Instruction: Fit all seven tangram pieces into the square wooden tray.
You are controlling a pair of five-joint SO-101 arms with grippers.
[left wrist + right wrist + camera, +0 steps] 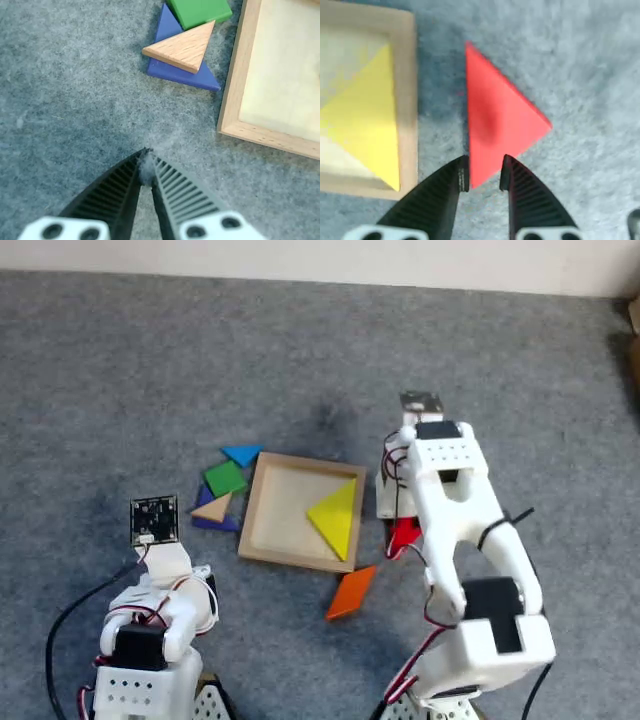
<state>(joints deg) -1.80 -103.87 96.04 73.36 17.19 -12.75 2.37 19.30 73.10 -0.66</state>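
Note:
The square wooden tray [255,508] lies mid-table with a yellow triangle [338,515] inside, against its right rim. My right gripper [484,172] is partly open over a corner of the red triangle [495,112], just right of the tray's rim [407,100]. An orange parallelogram [352,592] lies below the tray. Left of the tray sit a light blue triangle [241,453], a green square [225,478], and a wooden triangle [182,47] resting on a dark blue triangle [170,70]. My left gripper [146,162] is shut and empty on the carpet, short of those pieces.
Grey carpet covers the whole table. The right arm [455,490] stretches over the area right of the tray. A white wall edge runs along the far side.

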